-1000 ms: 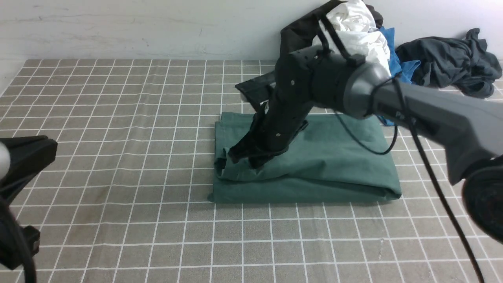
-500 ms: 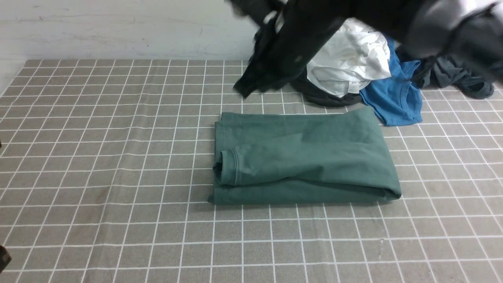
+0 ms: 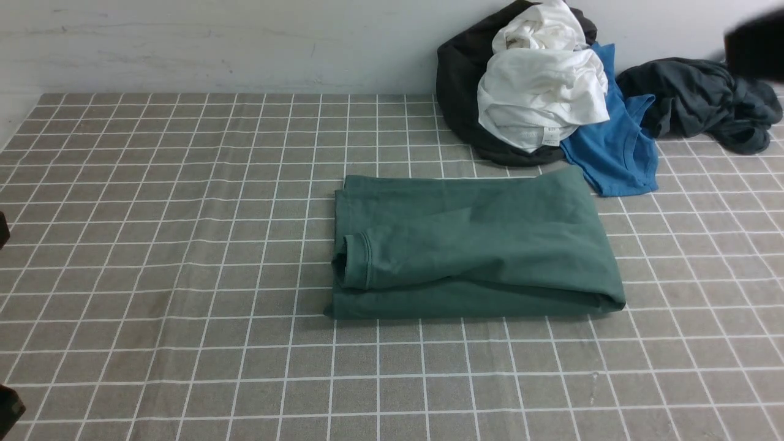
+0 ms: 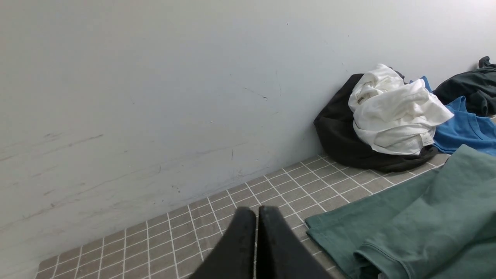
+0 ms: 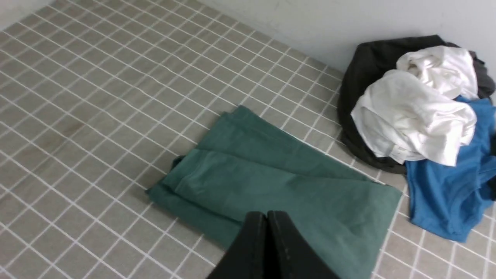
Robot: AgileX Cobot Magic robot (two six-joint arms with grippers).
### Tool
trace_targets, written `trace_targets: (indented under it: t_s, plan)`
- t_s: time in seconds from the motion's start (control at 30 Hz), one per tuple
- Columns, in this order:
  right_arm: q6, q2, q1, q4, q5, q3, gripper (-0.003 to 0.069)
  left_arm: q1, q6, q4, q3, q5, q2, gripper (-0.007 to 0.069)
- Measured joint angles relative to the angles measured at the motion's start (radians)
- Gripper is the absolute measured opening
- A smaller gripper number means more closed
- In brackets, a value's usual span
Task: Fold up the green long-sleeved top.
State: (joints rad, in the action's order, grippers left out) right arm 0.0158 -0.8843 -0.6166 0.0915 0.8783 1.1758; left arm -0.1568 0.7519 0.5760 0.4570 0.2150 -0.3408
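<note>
The green long-sleeved top (image 3: pixel 471 245) lies folded into a flat rectangle in the middle of the checked cloth, a cuffed sleeve end (image 3: pixel 355 262) showing at its left side. It also shows in the left wrist view (image 4: pixel 418 221) and the right wrist view (image 5: pixel 271 186). My left gripper (image 4: pixel 256 211) is shut and empty, off to the left of the top, above the checked cloth. My right gripper (image 5: pixel 267 215) is shut and empty, raised well above the top. Only a dark blur of the right arm (image 3: pixel 756 43) shows at the front view's upper right.
A pile of clothes sits against the back wall: a black garment (image 3: pixel 465 92), a white one (image 3: pixel 542 92), a bright blue T-shirt (image 3: pixel 612 153) and a charcoal-grey garment (image 3: pixel 698 98). The grey checked cloth (image 3: pixel 184 245) covers the table; the white wall (image 3: pixel 214 43) bounds its far edge.
The right arm, which had its gripper down on the top's left part, has lifted away up and to the right, almost out of the front view. The left arm has shifted only slightly. The top lies still.
</note>
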Motion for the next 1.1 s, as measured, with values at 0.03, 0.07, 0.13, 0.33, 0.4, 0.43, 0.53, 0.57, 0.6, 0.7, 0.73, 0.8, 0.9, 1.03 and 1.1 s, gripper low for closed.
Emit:
trace_targets:
  t_s: [0.03,0.07,0.13,0.33,0.4,0.43,0.53,0.57,0.6,0.7,0.73,0.8,0.9,1.03,1.1]
  plan:
    - [0.03,0.1,0.0,0.0,-0.149,-0.172,-0.0014,0.0,0.0,0.0,0.0,0.0,0.0,-0.0008]
    - [0.052,0.165,0.0,0.0,-0.249,-0.286,-0.0014,0.0,0.0,0.0,0.0,0.0,0.0,-0.0008]
    - [0.092,0.271,0.0,0.0,-0.433,-0.499,-0.0014,0.0,0.0,0.0,0.0,0.0,0.0,-0.0008]
    - [0.134,0.368,0.0,0.0,-0.608,-0.77,-0.0014,0.0,0.0,0.0,0.0,0.001,0.0,-0.0008]
    - [0.135,0.371,0.0,0.0,-0.632,-0.806,-0.0014,0.0,0.0,0.0,0.0,0.001,0.0,-0.0008]
    - [0.136,0.371,0.0,0.0,-0.633,-0.815,-0.0014,0.0,0.0,0.0,0.0,0.002,0.0,-0.0008]
    - [0.139,0.371,0.0,0.0,-0.632,-0.829,-0.0014,0.0,0.0,0.0,0.0,0.004,0.0,-0.0008]
    - [0.139,0.371,0.0,0.0,-0.633,-0.832,-0.0014,0.0,0.0,0.0,0.0,0.004,0.0,-0.0008]
    - [0.139,0.371,0.0,0.0,-0.629,-0.834,-0.0014,0.0,0.0,0.0,0.0,0.004,0.0,-0.0008]
    - [0.139,0.373,0.0,0.008,-0.601,-0.834,-0.0014,0.0,0.0,0.0,0.0,0.007,0.0,-0.0008]
    - [0.139,0.373,0.0,0.01,-0.594,-0.834,-0.0014,0.0,0.0,0.0,0.0,0.008,0.0,-0.0008]
    - [0.139,0.375,0.0,0.021,-0.554,-0.834,-0.0014,0.0,0.0,0.0,0.0,0.011,0.0,-0.0008]
    - [0.139,0.393,0.003,0.028,-0.554,-0.872,-0.0014,0.0,0.0,0.001,0.0,0.013,0.0,-0.0008]
    - [0.139,0.458,0.042,0.028,-0.629,-0.968,-0.0014,0.0,0.0,0.001,0.0,0.014,0.0,-0.0008]
    - [0.139,0.506,0.092,0.028,-0.685,-1.025,-0.0014,0.0,0.0,0.001,0.0,0.014,0.0,-0.0008]
